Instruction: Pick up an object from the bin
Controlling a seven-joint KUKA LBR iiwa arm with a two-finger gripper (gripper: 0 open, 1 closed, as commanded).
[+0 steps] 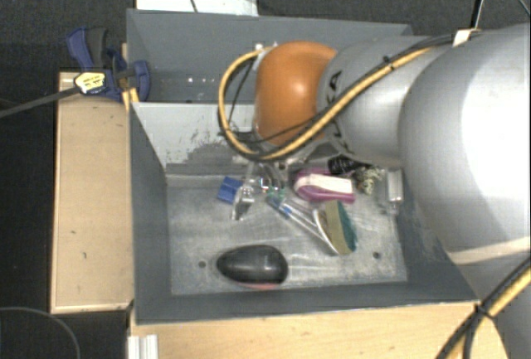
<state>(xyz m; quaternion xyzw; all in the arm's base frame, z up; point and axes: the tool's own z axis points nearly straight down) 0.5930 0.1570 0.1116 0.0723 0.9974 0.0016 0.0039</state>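
the arm point(465, 150) comes in from the right, and its orange cover point(289, 92), looped by a yellow and black cable point(226, 113), hangs over the far middle of the grey metal bin point(153, 208). below the cover the gripper point(251, 198) is low over the bin floor, towards the far wall and a little left of the middle; whether it is released or clenched i cannot tell. two things lie closest to it. just to its left is a small blue piece point(226, 191), squarish, bright blue and tilted on the floor. just to its right starts a clear tube point(300, 219), long and thin with a blue-green end near the gripper, running slantwise to the near right. i cannot tell if the gripper touches either one, and nothing shows as held. further right, just under the arm, lies a purple and white block point(323, 186), and nearer than it a flat green and tan thing point(338, 229) rests beside the tube's far end. well apart, near the front wall, lies a dark oval lump point(251, 264), smooth and rounded, alone on the floor.
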